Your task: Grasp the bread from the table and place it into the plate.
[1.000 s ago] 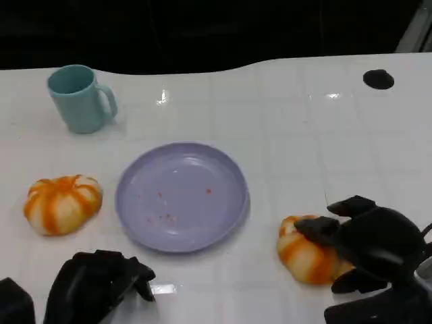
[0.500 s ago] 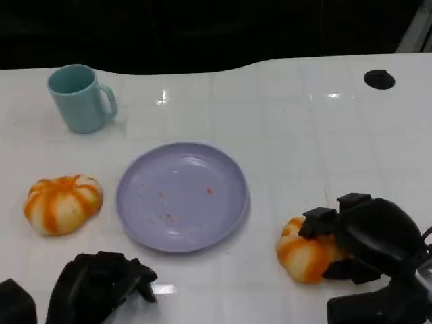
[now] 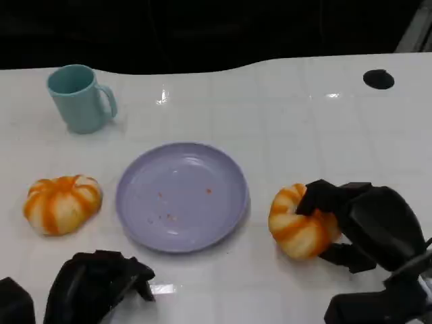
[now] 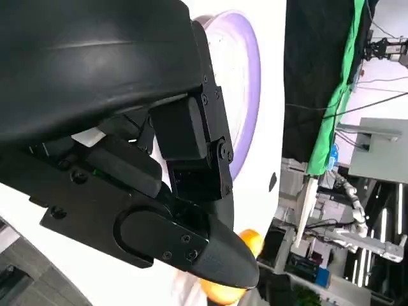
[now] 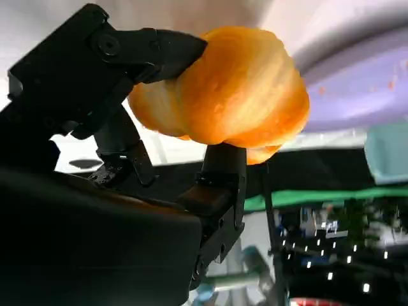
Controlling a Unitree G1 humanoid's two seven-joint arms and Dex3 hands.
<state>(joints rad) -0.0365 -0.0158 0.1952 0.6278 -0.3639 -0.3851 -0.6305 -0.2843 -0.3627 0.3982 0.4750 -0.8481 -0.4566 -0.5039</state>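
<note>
My right hand (image 3: 368, 226) grips an orange-and-white striped bread (image 3: 295, 223) just right of the lilac plate (image 3: 181, 196); the bread is raised a little and tilted. In the right wrist view the bread (image 5: 229, 95) sits clamped between black fingers (image 5: 137, 54), with the plate's rim (image 5: 357, 95) beyond it. A second striped bread (image 3: 62, 203) lies on the table left of the plate. My left hand (image 3: 98, 287) rests at the near left edge with fingers curled in and nothing in them; the left wrist view shows that hand (image 4: 146, 159) before the plate (image 4: 245, 83).
A teal mug (image 3: 81, 98) stands at the back left. A small black disc (image 3: 378, 79) lies at the back right of the white table (image 3: 297, 121). The table's far edge borders a dark background.
My right hand closed around the bread and lifted it slightly, shifting it up and left toward the plate. The left hand and the other bread stayed put.
</note>
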